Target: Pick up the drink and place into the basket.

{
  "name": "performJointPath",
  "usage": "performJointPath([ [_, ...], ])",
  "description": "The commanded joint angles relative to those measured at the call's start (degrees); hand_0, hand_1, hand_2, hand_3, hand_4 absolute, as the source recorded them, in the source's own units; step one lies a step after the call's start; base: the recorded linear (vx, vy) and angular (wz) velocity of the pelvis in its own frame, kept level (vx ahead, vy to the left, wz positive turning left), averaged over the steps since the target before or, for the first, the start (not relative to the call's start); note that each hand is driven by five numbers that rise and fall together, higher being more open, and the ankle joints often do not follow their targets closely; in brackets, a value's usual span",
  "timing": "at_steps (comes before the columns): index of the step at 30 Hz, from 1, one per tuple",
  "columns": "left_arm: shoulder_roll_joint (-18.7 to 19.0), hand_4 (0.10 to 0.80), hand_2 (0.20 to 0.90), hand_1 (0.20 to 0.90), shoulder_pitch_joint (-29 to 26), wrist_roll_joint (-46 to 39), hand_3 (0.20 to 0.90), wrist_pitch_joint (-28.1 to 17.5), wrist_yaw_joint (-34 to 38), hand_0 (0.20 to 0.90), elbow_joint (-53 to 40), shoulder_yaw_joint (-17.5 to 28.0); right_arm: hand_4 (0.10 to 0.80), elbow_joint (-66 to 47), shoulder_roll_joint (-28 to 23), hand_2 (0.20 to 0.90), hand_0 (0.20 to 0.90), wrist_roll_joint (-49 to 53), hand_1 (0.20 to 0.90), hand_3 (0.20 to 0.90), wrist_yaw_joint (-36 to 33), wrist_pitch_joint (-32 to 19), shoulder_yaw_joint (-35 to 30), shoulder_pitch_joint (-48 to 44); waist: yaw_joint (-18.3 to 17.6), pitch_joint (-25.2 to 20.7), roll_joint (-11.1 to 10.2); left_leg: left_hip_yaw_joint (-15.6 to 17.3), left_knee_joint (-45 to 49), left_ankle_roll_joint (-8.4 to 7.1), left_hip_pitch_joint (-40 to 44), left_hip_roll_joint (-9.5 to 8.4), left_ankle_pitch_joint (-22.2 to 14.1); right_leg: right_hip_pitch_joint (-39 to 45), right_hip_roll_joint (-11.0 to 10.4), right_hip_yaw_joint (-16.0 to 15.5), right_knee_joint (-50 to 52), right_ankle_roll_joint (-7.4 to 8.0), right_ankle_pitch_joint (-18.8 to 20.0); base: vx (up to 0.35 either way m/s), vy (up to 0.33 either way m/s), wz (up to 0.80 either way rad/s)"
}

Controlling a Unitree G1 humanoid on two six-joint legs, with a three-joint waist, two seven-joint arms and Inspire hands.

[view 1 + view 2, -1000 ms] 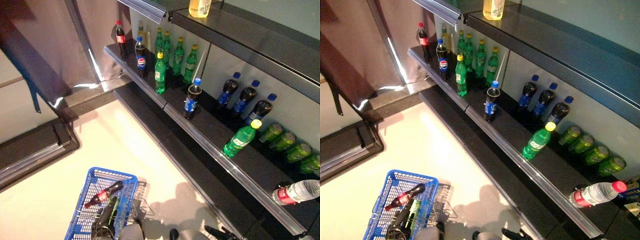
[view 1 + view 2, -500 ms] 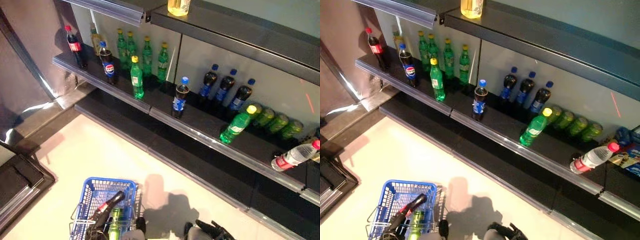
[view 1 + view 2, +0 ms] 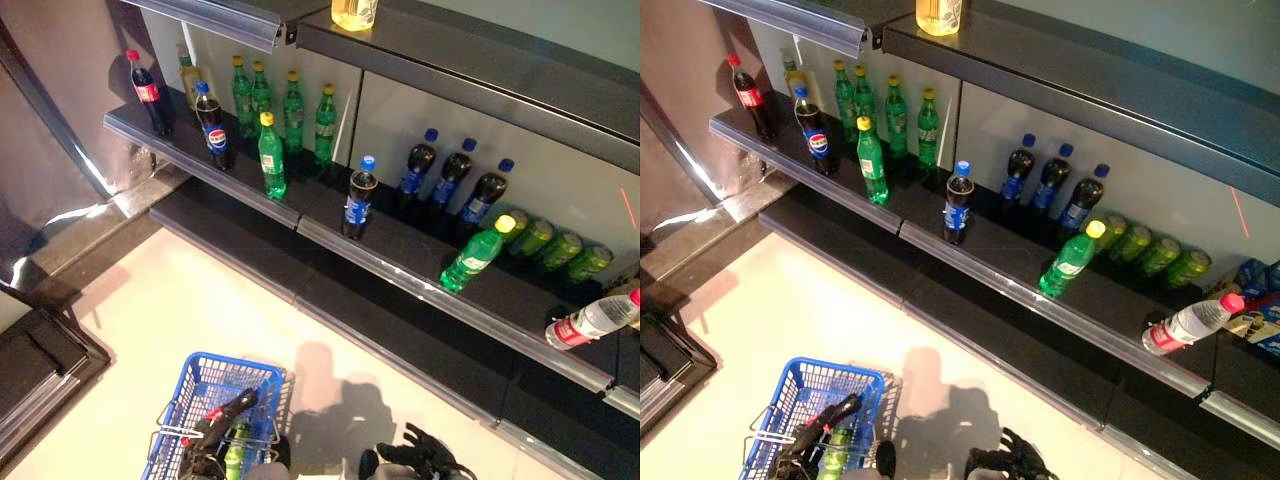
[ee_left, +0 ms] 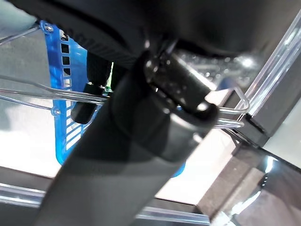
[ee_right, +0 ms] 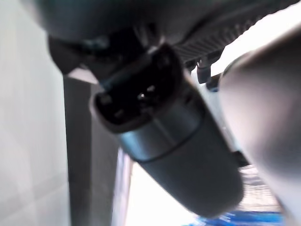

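Drink bottle (image 3: 228, 410), dark with a red label, is down in the blue basket (image 3: 232, 361), lying at a slant beside a green bottle (image 3: 236, 441). The basket sits at the near left, low over the pale floor (image 3: 200, 300), and the left hand (image 3: 203, 457) is at its wire handles; whether it grips them I cannot tell. The right hand (image 3: 420, 460) shows at the near edge, fingers loose and spread, holding nothing.

Along the long dark shelf (image 3: 400, 275), no print is readable, only colours. At the far left stands a red-capped cola (image 3: 145, 92), then a dark bottle with a blue label (image 3: 212, 128). A green bottle with a yellow cap (image 3: 270, 155) stands at the front lip, with a row of green bottles (image 3: 290, 100) behind it. A blue-capped bottle (image 3: 357, 197) stands alone near the edge. Right of it are three dark blue-capped bottles (image 3: 455, 180) at the back, a green bottle standing upright (image 3: 478, 252) and green cans. At the far right a clear bottle with a red label (image 3: 590, 322) stands by the lip. A yellow drink (image 3: 352, 12) stands on the shelf above.

Open floor lies between basket and shelf. Since half a second ago the shelf stock has not changed, the view has shifted a touch, and more of the right hand now shows.
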Motion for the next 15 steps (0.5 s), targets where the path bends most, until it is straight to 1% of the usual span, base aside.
performJointPath([
  [1, 0.90, 0.100, 0.300, 0.300, 1.38, 0.35, 0.200, -6.91, -3.20, 0.300, -10.33, -2.36, 0.800, -7.44, -5.78, 0.900, 0.900, -3.86, 0.900, 0.900, 0.56, 2.46, 3.93, -1.71, 3.42, 3.39, -0.91, -3.34, 24.99, -1.30, -10.01, -2.53, -4.27, -1.41, 1.47, 2.51, 1.38, -1.86, 3.17, -0.109, -0.044, 0.29],
  [2, 0.56, 0.100, 0.300, 0.300, 1.68, -0.20, 0.200, -7.21, -3.35, 0.300, -10.33, -2.94, 0.800, -8.13, -6.40, 0.900, 0.900, -4.11, 0.900, 0.900, -0.06, 2.46, 5.25, -2.63, 4.14, 4.12, -0.80, -5.47, 19.21, -1.09, -8.97, -2.27, -3.28, -1.24, 1.90, 3.44, 1.72, -1.61, 2.88, -0.023, 0.141, 0.23],
  [3, 0.23, 0.100, 0.300, 0.300, 1.67, 0.45, 0.200, -7.44, -3.51, 0.300, -9.85, -3.40, 0.800, -7.95, -6.73, 0.900, 0.900, -4.42, 0.900, 0.900, -0.39, 1.83, 5.87, -3.39, 4.30, 4.13, -0.70, -6.04, 12.98, -1.13, -7.70, -1.09, -2.59, -1.25, 1.94, 3.53, 1.57, -1.20, 2.89, 0.024, 0.179, 0.04],
  [4, 0.07, 0.100, 0.300, 0.300, 1.58, 0.83, 0.200, -7.55, -3.45, 0.300, -9.57, -3.68, 0.800, -8.02, -6.85, 0.900, 0.900, -4.78, 0.900, 0.900, -0.30, 1.10, 6.06, -3.56, 4.42, 4.21, -0.49, -6.43, 8.75, -1.65, -6.92, 0.14, -0.74, -0.85, 2.09, 3.50, 1.21, -1.02, 2.89, 0.057, 0.172, -0.29],
  [5, -0.06, 0.100, 0.300, 0.300, 1.48, 0.95, 0.200, -7.54, -3.17, 0.300, -9.32, -3.94, 0.800, -8.58, -7.05, 0.900, 0.900, -5.13, 0.900, 0.900, -0.14, 0.19, 6.13, -3.28, 4.55, 4.44, -0.33, -7.32, 5.89, -2.39, -6.91, 1.23, 1.96, -0.15, 2.43, 3.78, 1.05, -1.05, 2.66, 0.126, 0.212, -0.37],
  [6, -0.13, 0.100, 0.300, 0.300, 1.10, 0.92, 0.200, -7.01, -1.87, 0.300, -8.52, -4.04, 0.800, -9.94, -7.24, 0.900, 0.900, -6.56, 0.900, 0.900, 0.12, -2.00, 6.53, -2.78, 4.69, 4.03, -0.39, -9.12, 1.47, -2.50, -5.62, 1.57, 2.86, 0.83, 2.03, 4.04, 0.68, -0.45, 2.36, 0.182, 0.262, -0.10],
  [7, 0.01, 0.100, 0.300, 0.300, 0.55, 2.27, 0.200, -6.31, -0.65, 0.300, -8.02, -3.87, 0.800, -12.35, -7.26, 0.900, 0.900, -7.54, 0.900, 0.900, -0.21, -2.25, 6.77, -2.15, 4.37, 3.29, -0.39, -9.07, -0.82, -2.51, -3.94, 1.51, 2.50, 1.12, 1.42, 3.58, 0.97, 0.14, 2.03, 0.210, 0.298, 0.10],
  [10, 1.32, 0.100, 0.300, 0.300, 0.04, 6.12, 0.200, -5.32, -0.28, 0.300, -8.05, -4.06, 0.800, -18.91, -8.51, 0.900, 0.900, -8.00, 0.900, 0.900, -0.39, -3.18, 7.66, -0.90, 3.79, 2.61, -0.60, -8.46, -1.11, -2.42, -1.24, 0.80, 0.90, 1.11, -0.60, 2.76, 2.16, 1.68, 2.33, 0.132, 0.201, 0.09],
  [11, 2.52, 0.100, 0.300, 0.300, 0.09, 6.95, 0.200, -5.34, -0.06, 0.300, -9.21, -4.82, 0.800, -25.71, -10.05, 0.900, 0.900, -7.97, 0.900, 0.900, -0.75, -1.63, 8.48, -0.41, 3.59, 2.43, -0.70, -7.82, -1.03, -2.26, -0.21, 0.58, 0.08, 0.97, -1.69, 2.36, 2.25, 2.49, 2.86, 0.085, 0.159, 0.01],
  [12, 3.04, 0.100, 0.300, 0.300, 0.21, 7.42, 0.200, -5.56, -0.07, 0.300, -9.94, -5.08, 0.800, -28.24, -10.85, 0.900, 0.900, -8.99, 0.900, 0.900, -0.85, -3.35, 8.69, -0.05, 3.52, 2.37, -0.72, -7.42, -1.01, -2.20, 0.25, 0.54, -0.27, 0.93, -2.17, 2.18, 2.24, 2.85, 3.09, 0.076, 0.129, -0.02],
  [13, 4.18, 0.100, 0.300, 0.300, 0.72, 6.43, 0.200, -5.47, -0.06, 0.300, -10.91, -5.19, 0.800, -35.08, -12.75, 0.900, 0.900, -8.52, 0.900, 0.900, -1.21, -1.54, 8.68, 0.17, 3.54, 2.19, -0.89, -6.97, -0.54, -1.89, 0.67, 0.34, -1.05, 0.93, -3.06, 2.11, 1.95, 3.50, 3.58, 0.056, 0.072, -0.14],
  [14, 4.88, 0.100, 0.300, 0.300, 1.07, 5.78, 0.200, -5.48, -0.17, 0.300, -11.43, -5.05, 0.800, -38.81, -13.85, 0.900, 0.900, -8.38, 0.900, 0.900, -1.18, -1.61, 8.38, 0.05, 3.57, 2.04, -1.00, -6.65, -0.32, -1.72, 0.90, 0.41, -1.49, 1.00, -3.47, 2.07, 1.66, 3.84, 3.83, 0.047, 0.035, -0.24],
  [15, 5.24, 0.100, 0.300, 0.300, 1.29, 5.62, 0.200, -5.57, -0.30, 0.300, -11.70, -4.95, 0.800, -40.50, -14.40, 0.900, 0.900, -8.61, 0.900, 0.900, -1.16, -2.97, 8.18, 0.00, 3.64, 1.98, -1.04, -6.46, -0.14, -1.61, 1.03, 0.46, -1.78, 1.11, -3.68, 2.08, 1.44, 4.01, 3.96, 0.037, -0.007, -0.38],
])
